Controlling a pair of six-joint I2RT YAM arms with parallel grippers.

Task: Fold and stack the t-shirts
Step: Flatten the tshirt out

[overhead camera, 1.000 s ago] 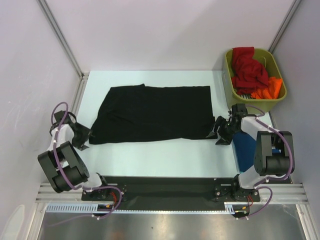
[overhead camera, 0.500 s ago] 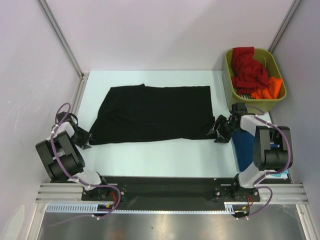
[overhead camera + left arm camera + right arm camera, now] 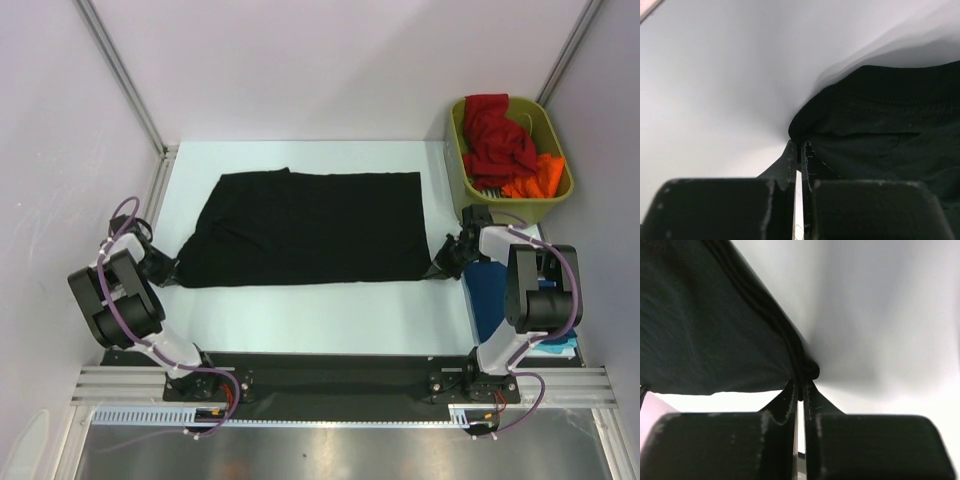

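A black t-shirt (image 3: 305, 225) lies spread flat across the middle of the white table. My left gripper (image 3: 172, 270) is shut on its near-left corner; in the left wrist view the fingertips (image 3: 790, 152) pinch the black t-shirt (image 3: 880, 125) at a hemmed fold. My right gripper (image 3: 441, 265) is shut on the near-right corner; in the right wrist view the cloth edge (image 3: 800, 360) runs into the closed tips of the right gripper (image 3: 801, 386). A red t-shirt (image 3: 492, 135) and an orange t-shirt (image 3: 535, 178) are heaped in the olive-green bin (image 3: 558, 145).
The bin stands at the back right corner. A dark blue folded cloth (image 3: 492, 295) lies at the near right under the right arm. Grey walls (image 3: 60, 150) close in the left, right and back sides. A black rail (image 3: 320, 372) runs along the near edge.
Both grippers have closed, each on a near corner of the black t-shirt. The left one moved right to the cloth; the right one moved slightly in, and the near-right corner is now gathered.
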